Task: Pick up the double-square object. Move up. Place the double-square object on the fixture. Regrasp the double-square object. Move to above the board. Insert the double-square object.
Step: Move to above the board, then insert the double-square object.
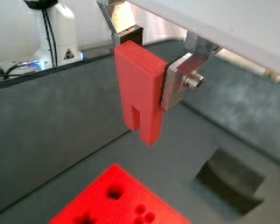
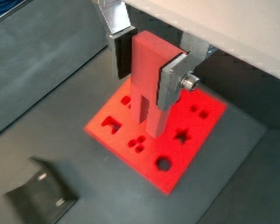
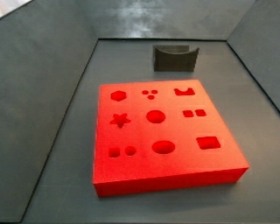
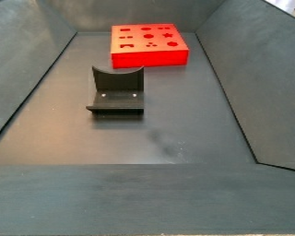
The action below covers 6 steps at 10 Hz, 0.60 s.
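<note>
Dark grey floor (image 4: 175,129) between sloping grey walls (image 4: 33,64).

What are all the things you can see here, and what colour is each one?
Board: one, red, flat on the grey floor, with shaped holes in its top; it shows in both side views and both wrist views.
Fixture: one, dark grey, standing on the floor apart from the board, nothing on it.
Double-square object: one, red, held upright in the air between the fingers, above the floor; seen in both wrist views only.
Floor: one, dark grey, with sloping grey walls around it.
Gripper: one, silver fingers closed on the double-square object, up above the board; it does not show in either side view.
</note>
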Available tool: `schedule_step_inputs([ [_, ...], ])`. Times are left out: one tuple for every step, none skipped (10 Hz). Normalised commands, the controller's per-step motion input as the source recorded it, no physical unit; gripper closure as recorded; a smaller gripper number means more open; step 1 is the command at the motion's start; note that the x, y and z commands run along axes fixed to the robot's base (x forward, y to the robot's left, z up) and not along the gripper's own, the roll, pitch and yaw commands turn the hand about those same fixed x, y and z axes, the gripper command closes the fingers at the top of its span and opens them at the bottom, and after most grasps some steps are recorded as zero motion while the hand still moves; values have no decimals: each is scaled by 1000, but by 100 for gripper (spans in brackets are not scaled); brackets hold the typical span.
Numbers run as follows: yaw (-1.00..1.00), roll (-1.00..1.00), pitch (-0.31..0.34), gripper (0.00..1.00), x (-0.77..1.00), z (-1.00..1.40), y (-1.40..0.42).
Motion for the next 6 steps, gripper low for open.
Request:
schedule_step_inputs([
  [-129,-881,-45,100,-64,-5,30],
  [-69,-573,-37,100,-57,-4,28],
  [-42,-382,-34,100,-43,-3,16],
  [-19,-210,-19,100,-28,-4,11],
  [0,0,0,100,0,-20,0],
  [0,-10,-1,100,0,0,0],
])
